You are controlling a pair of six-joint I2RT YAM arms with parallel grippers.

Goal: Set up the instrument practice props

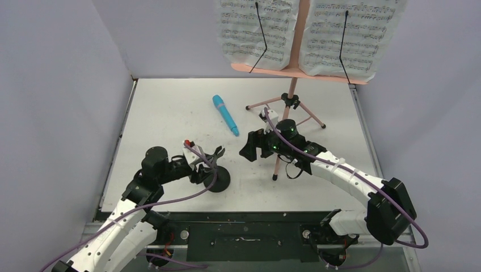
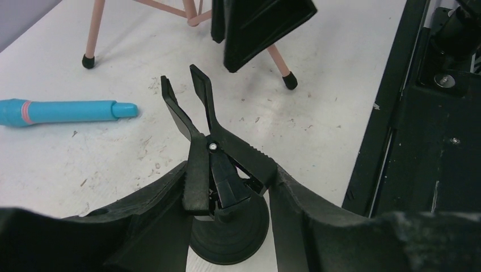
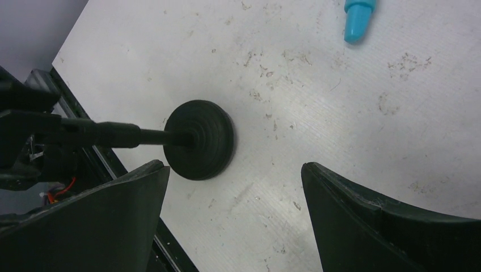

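Note:
The pink music stand [image 1: 291,93] stands on its tripod at the back right, with two white sheet-music pages [image 1: 258,31] on its shelf. The blue microphone [image 1: 225,114] lies flat on the table at mid-left; it also shows in the left wrist view [image 2: 62,111]. The small black mic stand [image 1: 218,178] stands on its round base [image 2: 230,235] near the front edge. My left gripper [image 2: 230,170] is partly open around the handles of its clip, whose jaws stand apart in a V. My right gripper [image 3: 235,167] is open and empty, above the table right of the mic stand's base [image 3: 199,139].
Purple walls close in the left, back and right sides. A black rail [image 1: 249,232] runs along the table's near edge. The music stand's front leg [image 2: 281,62] ends close beside my right gripper [image 1: 249,146]. The blue microphone's tip [image 3: 358,17] shows in the right wrist view.

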